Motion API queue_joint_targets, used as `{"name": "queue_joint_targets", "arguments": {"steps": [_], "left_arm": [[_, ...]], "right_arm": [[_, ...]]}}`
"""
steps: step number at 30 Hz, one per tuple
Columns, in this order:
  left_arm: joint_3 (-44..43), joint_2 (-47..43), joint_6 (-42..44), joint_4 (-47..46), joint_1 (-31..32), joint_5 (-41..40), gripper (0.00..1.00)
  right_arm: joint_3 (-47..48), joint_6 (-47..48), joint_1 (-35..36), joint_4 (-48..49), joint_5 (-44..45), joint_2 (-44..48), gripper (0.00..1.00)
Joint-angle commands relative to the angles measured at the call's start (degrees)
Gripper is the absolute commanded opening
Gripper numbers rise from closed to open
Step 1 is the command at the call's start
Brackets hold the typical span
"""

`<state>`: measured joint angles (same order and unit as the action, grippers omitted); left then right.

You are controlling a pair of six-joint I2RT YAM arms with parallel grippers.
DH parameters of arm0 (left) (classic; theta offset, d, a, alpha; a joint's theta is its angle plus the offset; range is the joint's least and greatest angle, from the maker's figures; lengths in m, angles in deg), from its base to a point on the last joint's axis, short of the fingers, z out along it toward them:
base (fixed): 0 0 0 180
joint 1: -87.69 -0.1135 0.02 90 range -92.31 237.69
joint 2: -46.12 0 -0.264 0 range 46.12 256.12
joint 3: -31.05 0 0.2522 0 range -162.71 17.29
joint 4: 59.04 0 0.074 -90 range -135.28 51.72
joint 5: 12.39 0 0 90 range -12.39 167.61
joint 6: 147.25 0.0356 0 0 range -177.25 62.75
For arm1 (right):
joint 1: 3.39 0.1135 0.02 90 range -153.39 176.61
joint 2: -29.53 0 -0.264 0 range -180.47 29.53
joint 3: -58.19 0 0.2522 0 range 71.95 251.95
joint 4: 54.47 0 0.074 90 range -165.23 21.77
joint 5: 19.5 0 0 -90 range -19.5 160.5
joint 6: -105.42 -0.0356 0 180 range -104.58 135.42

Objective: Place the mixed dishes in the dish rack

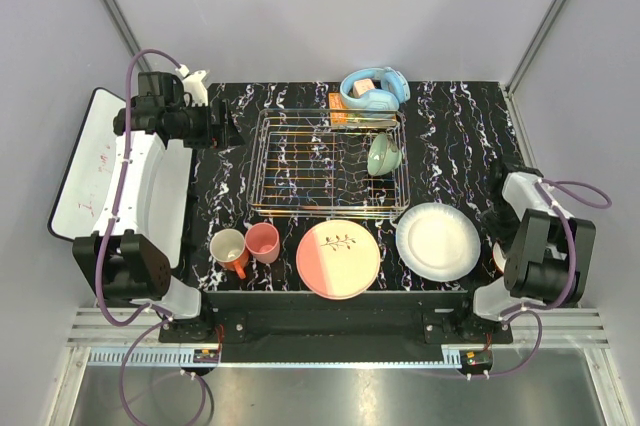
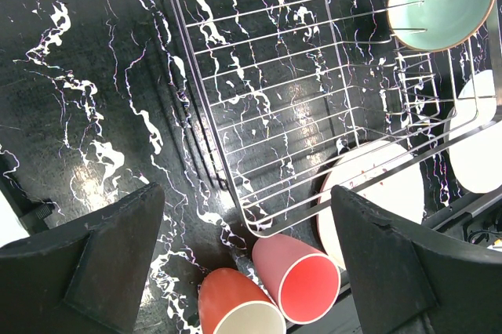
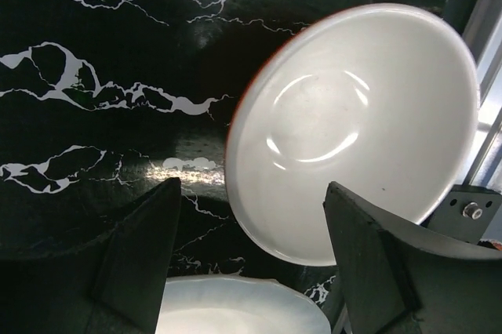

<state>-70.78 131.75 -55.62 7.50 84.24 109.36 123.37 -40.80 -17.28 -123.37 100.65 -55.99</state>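
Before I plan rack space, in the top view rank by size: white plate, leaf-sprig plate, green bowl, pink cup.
Largest: white plate and leaf-sprig plate, alike.
Then: green bowl, tilted in the dish rack, and pink cup, too close to rank.

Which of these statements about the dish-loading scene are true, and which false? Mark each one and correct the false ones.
1. The pale green bowl sits inside the dish rack. True.
2. The white plate is already in the rack. False: it lies on the table, off the rack's near right corner.
3. The left gripper and the right gripper are both open. True.
4. The salmon-pink cup rests on the headphones. False: it is on the table beside the cream mug.
5. The leaf-sprig plate lies between the cup and the white plate. True.
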Motion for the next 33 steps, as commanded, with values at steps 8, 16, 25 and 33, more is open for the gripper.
{"name": "queue_joint_targets", "arguments": {"steps": [8,16,25,33], "left_arm": [[-0.17,0.51,0.83,-1.18,-0.16,1.04,0.90],[0.71,0.68,0.66,-1.97,-0.16,1.04,0.90],[0.45,1.12,-0.31,-2.15,-0.16,1.21,0.89],[-0.17,0.77,-0.93,-2.15,-0.16,1.04,0.89]], "right_arm": [[2.90,3.40,-0.35,5.83,-0.36,-5.27,0.37],[8.08,4.11,-0.17,6.71,-2.46,-6.85,0.16],[19.50,4.20,5.71,7.58,-3.43,-14.31,0.08],[33.46,4.11,12.66,7.06,-3.26,-26.79,0.04]]}}
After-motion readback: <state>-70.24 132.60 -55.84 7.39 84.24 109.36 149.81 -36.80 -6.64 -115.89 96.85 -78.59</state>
